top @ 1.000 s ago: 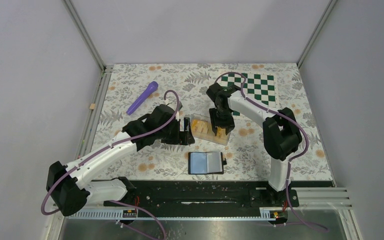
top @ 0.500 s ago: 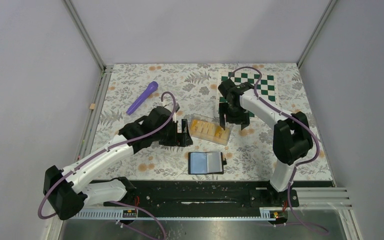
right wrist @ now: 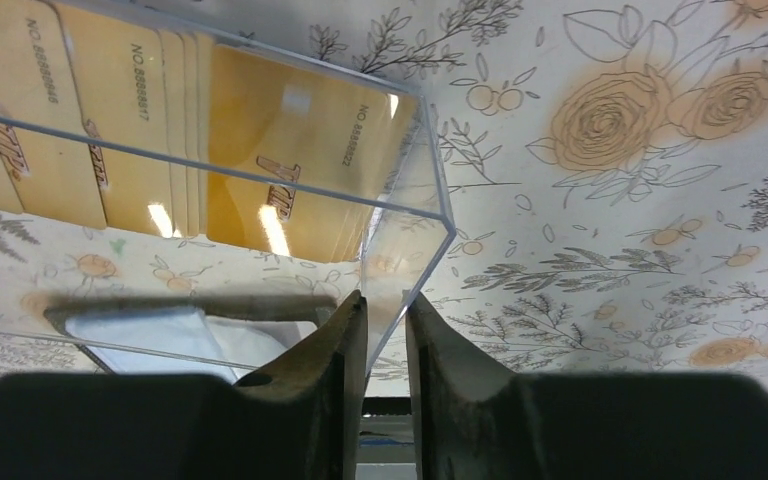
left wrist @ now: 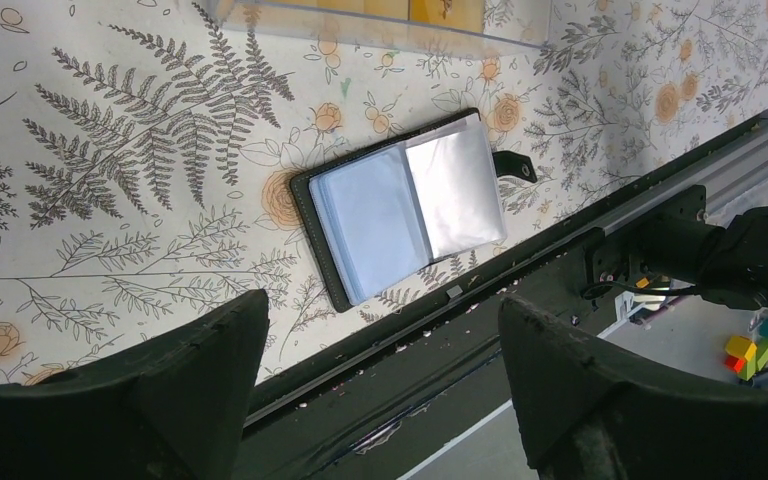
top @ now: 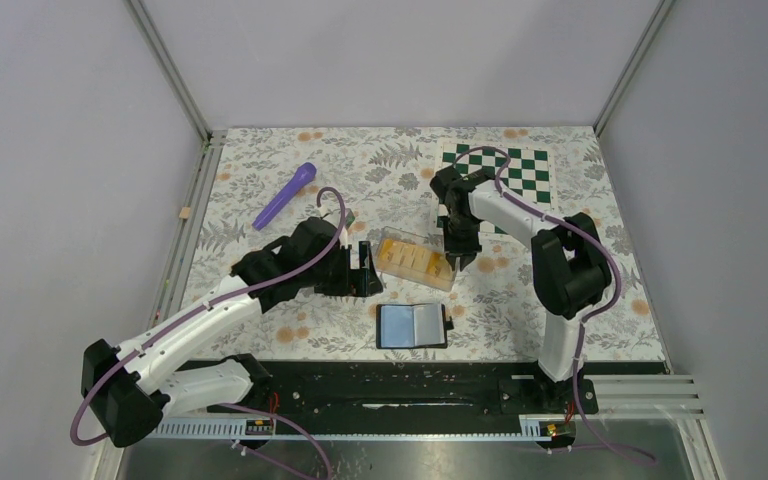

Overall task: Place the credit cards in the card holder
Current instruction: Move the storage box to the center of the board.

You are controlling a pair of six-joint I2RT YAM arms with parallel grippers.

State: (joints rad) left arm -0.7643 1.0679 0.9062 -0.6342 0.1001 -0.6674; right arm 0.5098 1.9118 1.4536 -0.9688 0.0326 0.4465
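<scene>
Several yellow-orange credit cards (top: 412,260) stand in a clear plastic box (top: 438,272) at mid-table; in the right wrist view the cards (right wrist: 290,170) show through its walls. The card holder (top: 412,325), a black wallet lying open with grey-blue pockets up, sits just in front of the box and also shows in the left wrist view (left wrist: 405,205). My right gripper (top: 457,247) is at the box's right end, its jaws (right wrist: 385,300) closed on the thin clear end wall (right wrist: 405,230). My left gripper (top: 370,270) is open and empty left of the box (left wrist: 382,305).
A purple microphone (top: 285,195) lies at the back left. A green-and-white chequered mat (top: 515,175) lies at the back right. A black rail (top: 390,385) runs along the near table edge. Grey walls close in the sides.
My right gripper lifted off the box top, swung out to the right, then came back down onto the box's right end wall. My left arm drew back slightly to the left.
</scene>
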